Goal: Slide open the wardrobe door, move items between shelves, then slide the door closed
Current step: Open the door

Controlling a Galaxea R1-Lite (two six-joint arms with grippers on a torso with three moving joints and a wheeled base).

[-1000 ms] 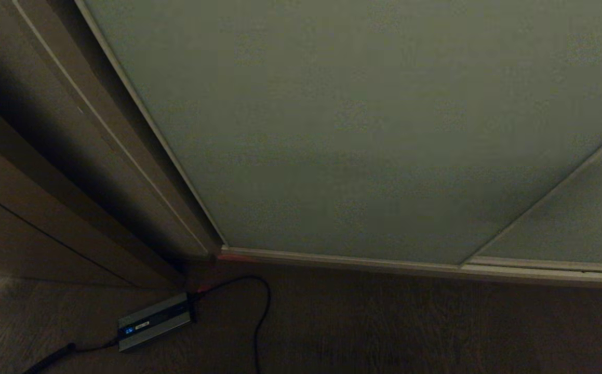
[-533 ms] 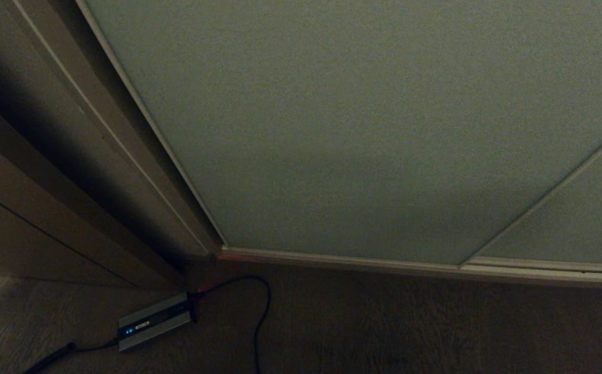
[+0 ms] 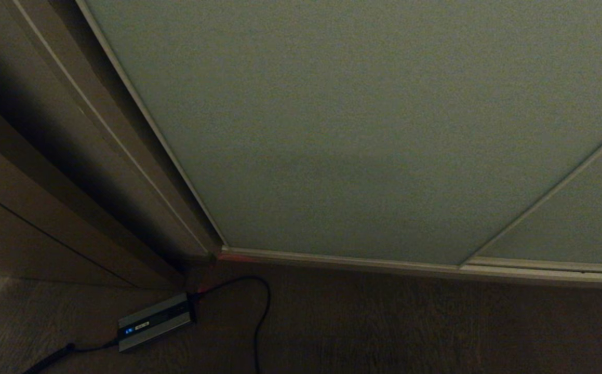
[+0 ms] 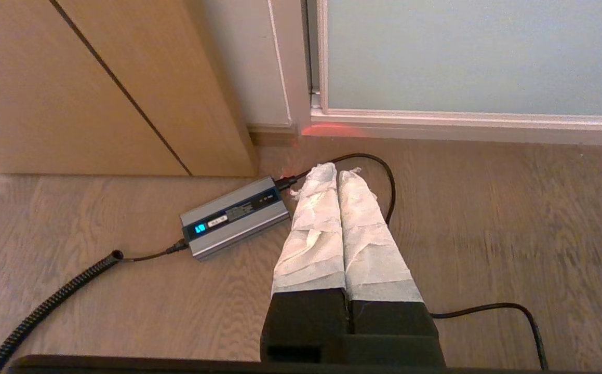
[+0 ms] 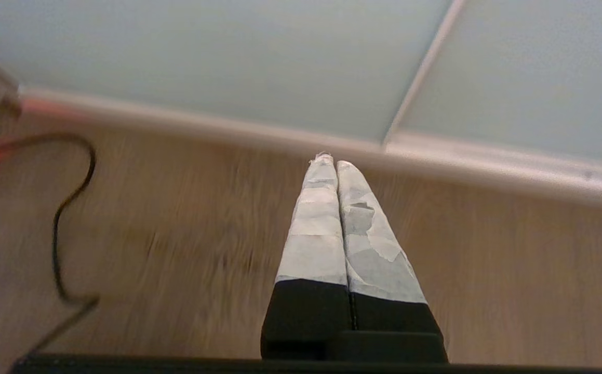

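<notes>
Ahead of the pressed-together right hand (image 5: 336,163) stands the pale grey-green sliding wardrobe door (image 5: 217,57), fully across, hiding shelves and toys.

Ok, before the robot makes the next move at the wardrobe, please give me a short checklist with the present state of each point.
1. Sliding wardrobe door closed: ok, no gap shows.
2. Left gripper empty, jaws shut: ok.
3. Right gripper empty, jaws shut: ok.
4. Grey power box and its cable on the floor, away from the door's rail: ok.
5. Toys on the shelves: cannot tell, hidden behind the door.
</notes>
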